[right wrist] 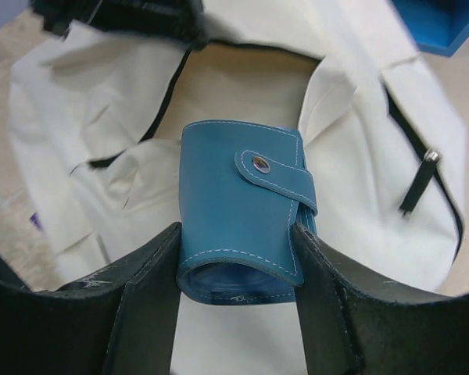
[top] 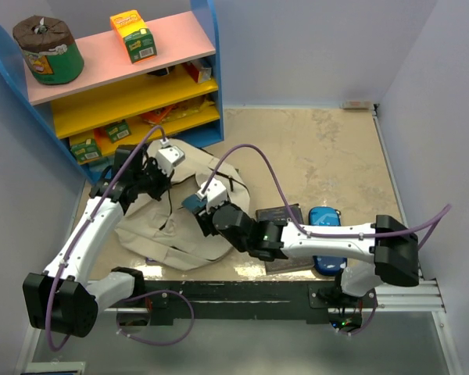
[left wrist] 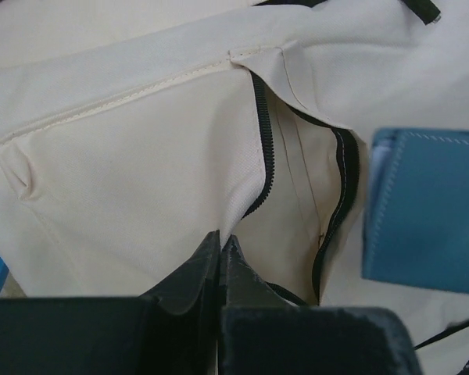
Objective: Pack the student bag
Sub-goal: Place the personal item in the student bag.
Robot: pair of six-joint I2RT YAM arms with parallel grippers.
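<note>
The student bag (top: 168, 234), beige fabric with black zipper trim, lies floppy on the floor between the arms. My left gripper (top: 155, 181) is shut on the bag's fabric edge (left wrist: 221, 241) beside the unzipped opening (left wrist: 297, 195) and holds it up. My right gripper (top: 199, 205) is shut on a blue leather wallet-like case (right wrist: 242, 207) with a snap strap, held just above the bag (right wrist: 359, 180) at its opening. The blue case also shows at the right of the left wrist view (left wrist: 426, 211).
A dark book (top: 285, 215) and a glossy blue pencil case (top: 326, 217) lie on the floor right of the bag. A shelf unit (top: 125, 86) with a green roll pack (top: 48, 51) and an orange box (top: 133, 35) stands at the back left. Walls close in on both sides.
</note>
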